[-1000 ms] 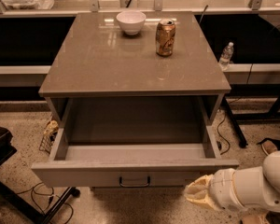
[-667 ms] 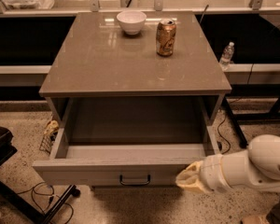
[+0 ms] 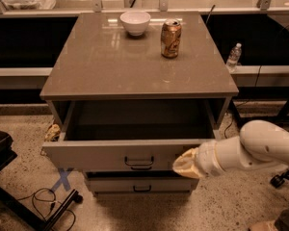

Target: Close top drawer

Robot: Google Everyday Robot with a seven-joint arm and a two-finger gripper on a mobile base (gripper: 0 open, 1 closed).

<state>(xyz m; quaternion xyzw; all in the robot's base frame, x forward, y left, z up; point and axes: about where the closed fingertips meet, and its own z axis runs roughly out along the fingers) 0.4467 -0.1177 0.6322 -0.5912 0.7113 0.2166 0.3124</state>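
Observation:
The top drawer (image 3: 101,155) of the grey-beige cabinet is pulled partly out; its inside looks dark and empty. Its pale front panel carries a small dark loop handle (image 3: 139,162) at the middle. My gripper (image 3: 184,164) comes in from the right on a white arm and sits against the right part of the drawer's front panel, right of the handle. A lower drawer (image 3: 139,184) with a shorter front shows beneath it.
On the cabinet top (image 3: 96,61) stand a white bowl (image 3: 135,22) and a brown can (image 3: 171,32). A water bottle (image 3: 233,56) stands on the ledge at right. Cables (image 3: 43,198) and a dark base lie on the floor at left.
My gripper has moved left from the lower right onto the drawer's front panel. The drawer is pushed further in than before.

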